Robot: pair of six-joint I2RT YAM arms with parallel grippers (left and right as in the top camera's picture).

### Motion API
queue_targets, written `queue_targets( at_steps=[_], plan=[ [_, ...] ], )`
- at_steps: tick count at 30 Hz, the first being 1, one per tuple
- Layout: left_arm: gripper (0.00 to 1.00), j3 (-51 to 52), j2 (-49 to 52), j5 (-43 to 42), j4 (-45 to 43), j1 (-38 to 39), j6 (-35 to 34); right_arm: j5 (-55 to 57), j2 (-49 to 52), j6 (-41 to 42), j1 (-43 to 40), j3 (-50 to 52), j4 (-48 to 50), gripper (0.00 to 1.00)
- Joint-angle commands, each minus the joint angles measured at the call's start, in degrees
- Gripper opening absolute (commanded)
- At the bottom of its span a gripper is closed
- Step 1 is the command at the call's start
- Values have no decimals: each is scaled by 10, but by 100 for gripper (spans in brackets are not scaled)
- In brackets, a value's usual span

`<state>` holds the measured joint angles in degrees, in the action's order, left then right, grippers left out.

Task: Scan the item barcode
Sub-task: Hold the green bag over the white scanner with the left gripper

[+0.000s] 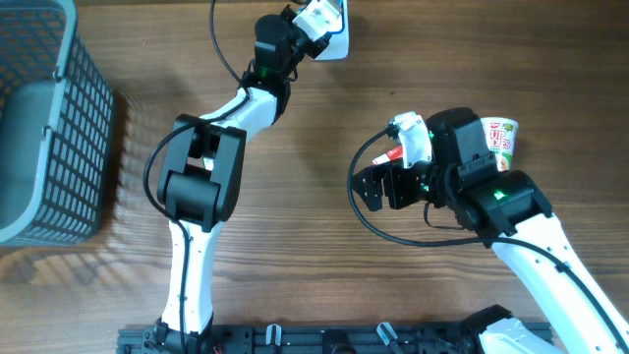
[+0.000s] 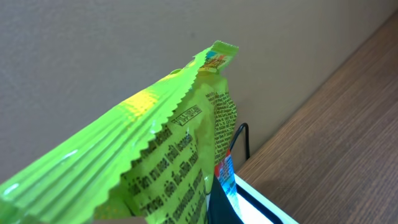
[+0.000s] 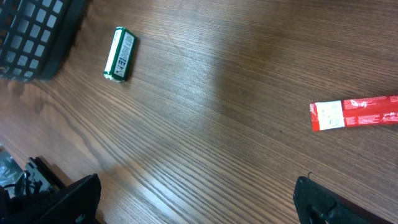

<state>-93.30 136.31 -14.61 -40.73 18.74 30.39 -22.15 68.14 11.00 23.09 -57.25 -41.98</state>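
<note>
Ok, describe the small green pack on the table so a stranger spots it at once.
In the right wrist view, find the dark mesh basket at top left. Just right of it, on the wooden table, lies the small green-and-white oblong pack. Its only neighbour is a flat red sachet.

Green packet (image 2: 155, 149) print blurred, bottom cut off; red sachet (image 3: 354, 113) clipped at right edge; cup (image 1: 501, 143) half-hidden.

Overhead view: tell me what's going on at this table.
The left gripper is shut on a green snack packet, holding it at the far edge of the table by a white device, probably the scanner. The right gripper hangs open above the table, holding nothing; a red sachet lies below it and a small green pack under the left arm. A noodle cup stands by the right arm.
</note>
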Motion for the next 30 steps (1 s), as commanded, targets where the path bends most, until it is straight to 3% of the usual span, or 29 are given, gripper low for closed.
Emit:
queue_targets(
  at_steps=[1,4,10,18,23,30],
  plan=[
    [4,-9,8,-14,-6,1,9,7,0,-4,1,-5,3,100],
    [4,-9,8,-14,-10,1,9,7,0,-4,1,-5,3,100],
    [4,-9,-2,19,-101,2,2,7,0,-4,1,-5,3,100],
    [4,-9,-92,25,-43,3,-138,8,0,-4,1,-5,3,100],
    [4,-9,-198,25,154,15,-245,7,0,-3,1,-5,35,100],
    [4,-9,-310,24,479,47,-251,8,-16,28,1,-29,34,100]
  ],
)
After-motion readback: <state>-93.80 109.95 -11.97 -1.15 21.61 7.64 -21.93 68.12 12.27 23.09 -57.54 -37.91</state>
